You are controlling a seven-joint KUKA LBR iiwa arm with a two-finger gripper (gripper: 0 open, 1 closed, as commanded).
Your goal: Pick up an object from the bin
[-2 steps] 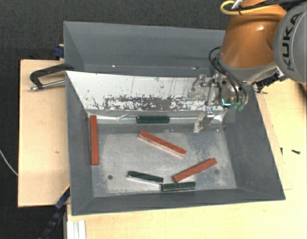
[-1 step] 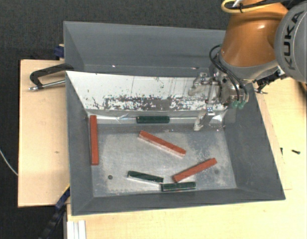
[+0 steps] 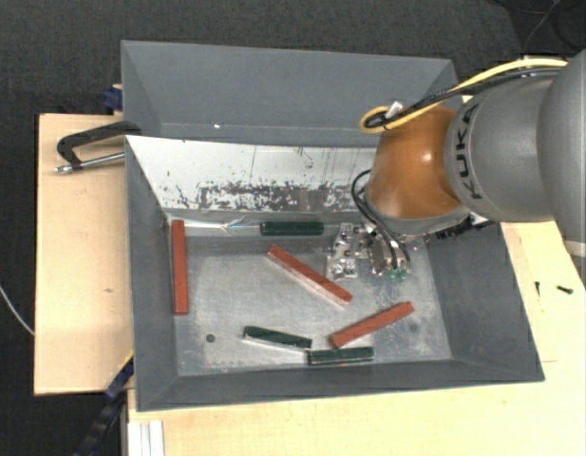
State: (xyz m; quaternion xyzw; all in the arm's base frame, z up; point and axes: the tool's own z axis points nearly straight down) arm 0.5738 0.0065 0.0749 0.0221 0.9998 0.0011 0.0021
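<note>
Right of the bin's (image 3: 482, 297) middle, your gripper (image 3: 367, 255) sits over the floor; you cannot tell whether it is spread or closed; just to its left lies the central red stick (image 3: 309, 275), flat, its long axis slanting from far-left to near-right, the near-right end closest to the gripper; a second red stick (image 3: 371, 324) lies nearer you, slanting the opposite way; bare floor opens leftward to the upright-running red stick (image 3: 179, 266) by the left wall; a dark green stick (image 3: 293, 227) lines the far wall.

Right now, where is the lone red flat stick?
Camera view, left side: the red flat stick lies along the left wall of the grey metal bin, far from the end effector.
</note>
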